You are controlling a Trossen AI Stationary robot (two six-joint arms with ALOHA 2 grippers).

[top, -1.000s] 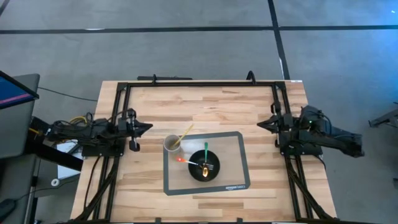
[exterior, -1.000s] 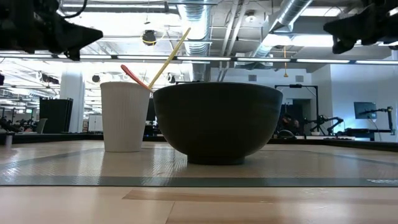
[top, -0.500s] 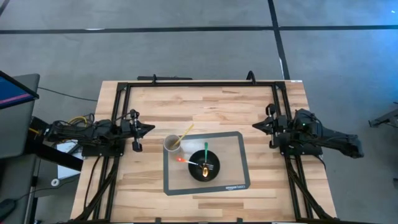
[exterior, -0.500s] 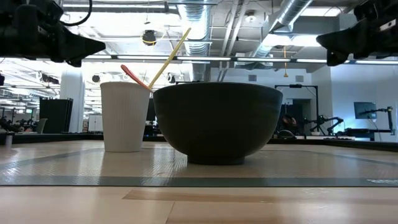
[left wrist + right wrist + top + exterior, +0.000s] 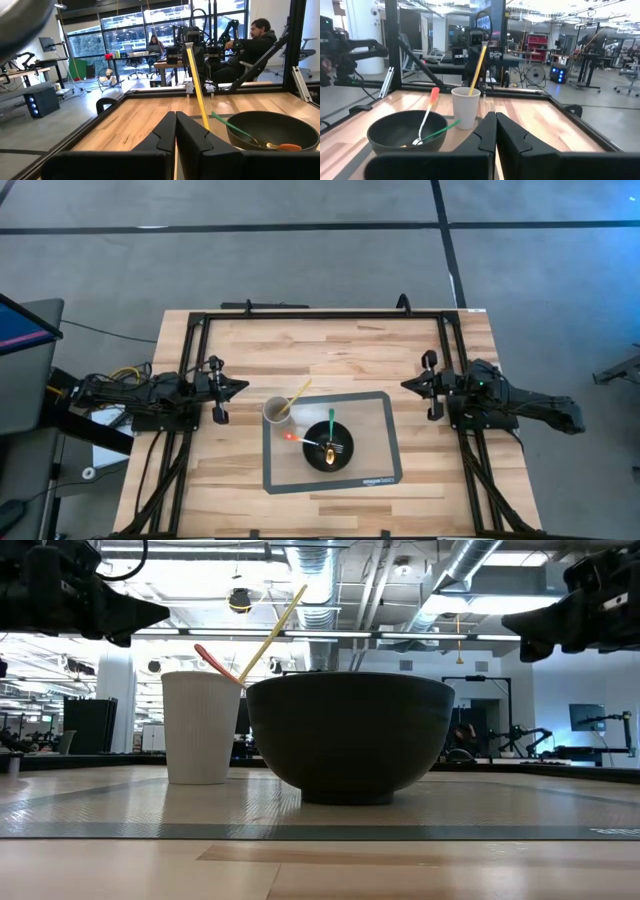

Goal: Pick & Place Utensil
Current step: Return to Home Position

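A white paper cup (image 5: 277, 411) stands on a grey mat (image 5: 375, 430) and holds a yellow stick (image 5: 298, 394) that leans on its rim. Beside it sits a black bowl (image 5: 330, 451). In the bowl lie a green utensil (image 5: 332, 425) and a red-handled one (image 5: 297, 439), both resting on its rim. My left gripper (image 5: 240, 385) hovers shut above the table, left of the cup. My right gripper (image 5: 405, 385) hovers shut, right of the mat. The right wrist view shows the cup (image 5: 466, 107), the bowl (image 5: 407, 131) and the red handle (image 5: 433, 95).
A black frame rail (image 5: 320, 315) runs round the table's work area. Bare wood lies between each gripper and the mat. In the left wrist view a seated person (image 5: 252, 45) shows in the room beyond the table, past the yellow stick (image 5: 197, 90).
My right gripper has moved toward the table's left, nearer the mat, and has come down a little. My left gripper dipped slightly early on and then stayed still. Cup, bowl and utensils have not moved.
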